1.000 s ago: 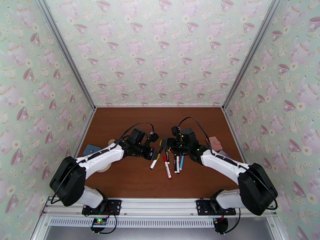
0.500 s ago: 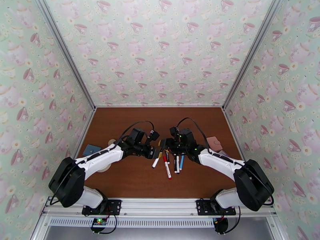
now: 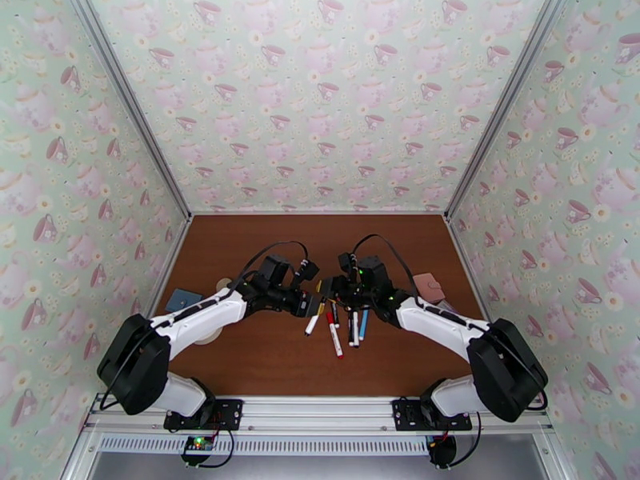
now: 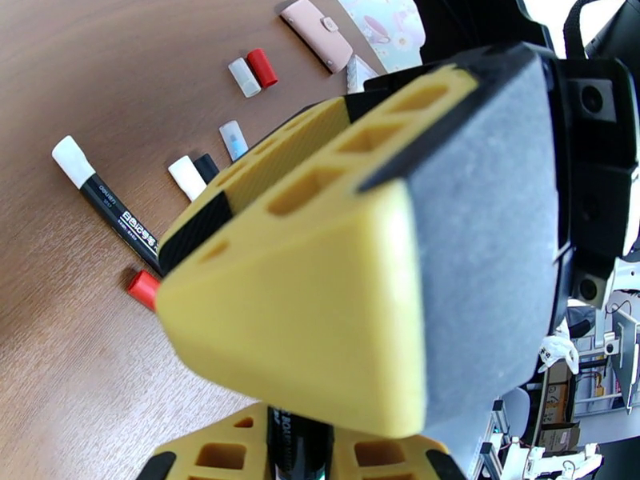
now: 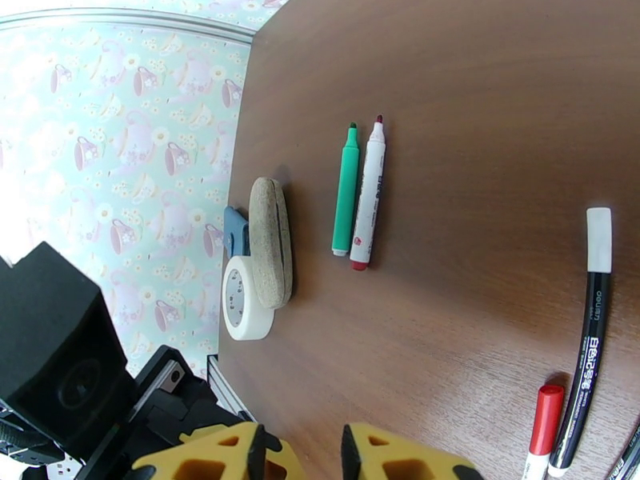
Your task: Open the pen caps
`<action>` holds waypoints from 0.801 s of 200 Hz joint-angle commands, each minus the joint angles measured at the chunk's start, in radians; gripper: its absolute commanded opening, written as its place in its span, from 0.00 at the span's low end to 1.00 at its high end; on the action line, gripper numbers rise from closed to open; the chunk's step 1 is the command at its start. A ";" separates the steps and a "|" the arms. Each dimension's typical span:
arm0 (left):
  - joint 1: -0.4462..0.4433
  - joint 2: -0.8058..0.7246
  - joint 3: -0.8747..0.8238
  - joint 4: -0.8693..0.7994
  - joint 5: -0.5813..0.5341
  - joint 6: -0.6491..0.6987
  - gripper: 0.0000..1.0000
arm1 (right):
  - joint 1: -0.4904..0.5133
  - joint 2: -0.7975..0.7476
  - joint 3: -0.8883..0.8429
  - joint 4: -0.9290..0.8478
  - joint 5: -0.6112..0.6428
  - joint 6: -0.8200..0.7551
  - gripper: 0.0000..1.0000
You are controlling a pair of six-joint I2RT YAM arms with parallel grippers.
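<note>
Black pen (image 4: 298, 451) clamped in left gripper (image 3: 314, 302); right gripper (image 5: 302, 446) narrowly parted, empty.

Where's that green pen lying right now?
In the right wrist view the green pen lies on the table left of centre, side by side with a white pen, just right of the beige lump and tape roll.

Two uncapped slim plastic pens, one green pen (image 5: 346, 190) and one white pen (image 5: 368, 194); two loose stubby plastic caps, one white cap (image 4: 244, 77), one red cap (image 4: 262, 67)
</note>
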 commanded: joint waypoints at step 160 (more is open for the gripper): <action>-0.002 -0.036 -0.067 0.092 0.021 -0.047 0.40 | 0.008 -0.021 0.038 0.012 0.006 0.025 0.11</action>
